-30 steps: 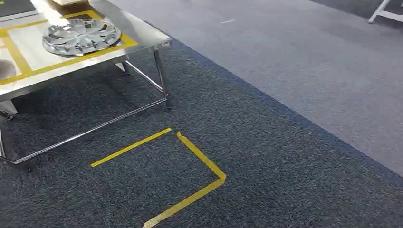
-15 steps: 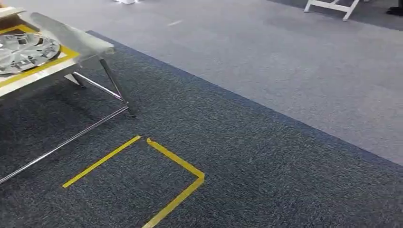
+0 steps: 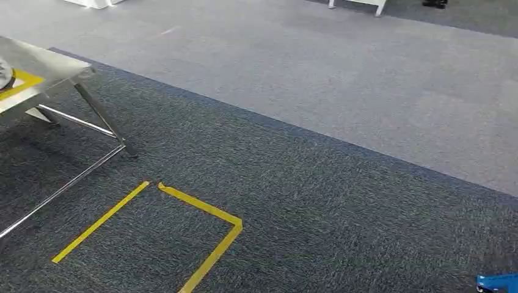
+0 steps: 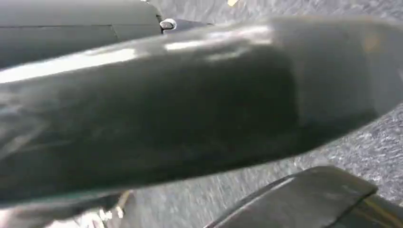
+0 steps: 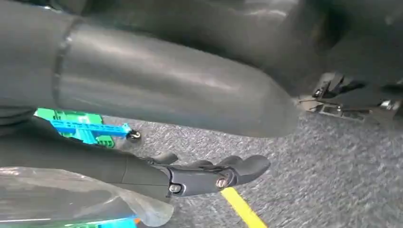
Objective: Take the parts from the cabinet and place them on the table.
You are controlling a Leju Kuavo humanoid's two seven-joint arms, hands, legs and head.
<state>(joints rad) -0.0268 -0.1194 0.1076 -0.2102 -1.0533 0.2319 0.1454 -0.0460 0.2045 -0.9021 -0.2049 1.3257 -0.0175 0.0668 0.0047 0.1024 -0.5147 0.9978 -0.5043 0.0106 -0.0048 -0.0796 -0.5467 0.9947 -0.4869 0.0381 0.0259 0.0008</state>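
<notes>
Your view has swung to the right over the last second. The table point(image 3: 46, 61) filled the far left a moment ago; now only its near corner and one leg point(image 3: 105, 119) sit at the left edge. That is the camera turning, not the table moving.

The part point(image 3: 4, 78), a silver wheel cover, lay in full view on the table's yellow-marked top. Now it is a sliver at the far left edge and lies on the table, so one part looks delivered.

The tape square point(image 3: 204, 210) on the dark carpet has drifted left with the turn. A blue object point(image 3: 498, 282) has come in at the near right corner.

Your right hand point(image 5: 209, 172) hangs low over the carpet with its fingers stretched out, the thumb apart from them and nothing between them. A strip of yellow tape point(image 5: 243, 207) lies just past it. You cannot tell the left hand's state, because its wrist view is blurred and dark.

With the right hand empty and the body turning away from the table, you are most likely heading back to the cabinet for another part. Hold off any reach until the turn settles.
</notes>
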